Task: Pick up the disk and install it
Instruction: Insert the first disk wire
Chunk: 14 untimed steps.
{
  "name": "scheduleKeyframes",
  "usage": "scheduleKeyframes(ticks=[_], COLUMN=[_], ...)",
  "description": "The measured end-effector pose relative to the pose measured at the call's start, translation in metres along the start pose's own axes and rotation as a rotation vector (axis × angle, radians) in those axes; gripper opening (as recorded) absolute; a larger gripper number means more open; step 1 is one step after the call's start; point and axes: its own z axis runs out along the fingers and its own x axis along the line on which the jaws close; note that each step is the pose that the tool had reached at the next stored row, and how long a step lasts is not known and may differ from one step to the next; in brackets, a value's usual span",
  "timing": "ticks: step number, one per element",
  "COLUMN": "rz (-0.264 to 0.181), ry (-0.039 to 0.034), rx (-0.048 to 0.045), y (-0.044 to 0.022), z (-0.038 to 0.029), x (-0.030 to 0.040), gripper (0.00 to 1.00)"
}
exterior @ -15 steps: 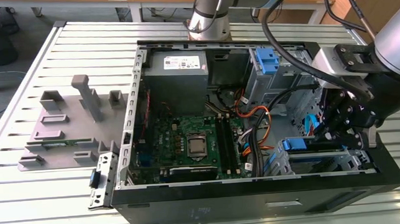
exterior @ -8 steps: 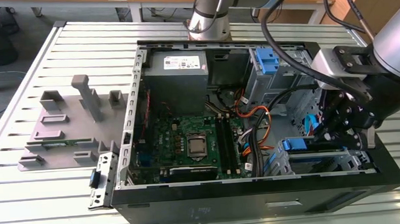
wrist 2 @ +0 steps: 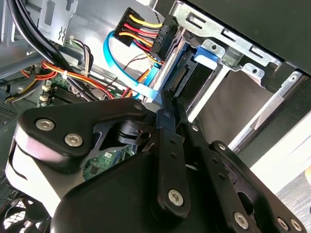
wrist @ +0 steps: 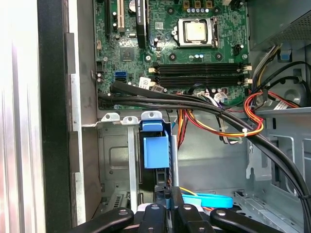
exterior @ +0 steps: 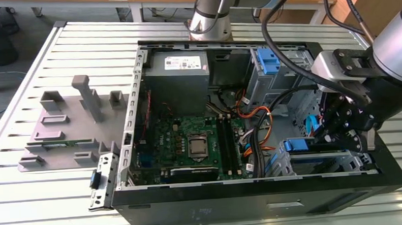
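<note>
Green motherboard (wrist: 184,43), blue disk (wrist: 155,150) bracket, black end effector (wrist: 170,213).

Open computer case on a slatted metal table

The black computer case (exterior: 259,201) lies open at the centre of the exterior view on the ribbed table (exterior: 28,201). Inside, the green motherboard (exterior: 188,143) sits at lower centre with its silver processor socket (exterior: 198,145) in the middle; the grey power supply (exterior: 177,68) with a white label fills the upper left corner of the case. Orange and red cables (exterior: 256,120) loop just right of the board. At the frame's left, a grey fixture with upright blocks (exterior: 73,123) rests on the table beside the case.
</note>
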Motion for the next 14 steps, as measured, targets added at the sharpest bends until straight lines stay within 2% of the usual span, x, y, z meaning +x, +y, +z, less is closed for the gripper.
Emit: scheduleKeyframes(ticks=[9,11,12,14], rz=[0.000,0.000,0.000,0.000], ry=[-0.0008,-0.0010,-0.0008,-0.0005], rx=[0.0000,0.0000,0.0000,0.0000], y=[0.0000,0.0000,0.0000,0.0000], z=[0.0011,0.0012,0.0012,0.0010], x=[0.0000,0.0001,0.0001,0.0000], gripper=[0.16,0.17,0.24,0.24])
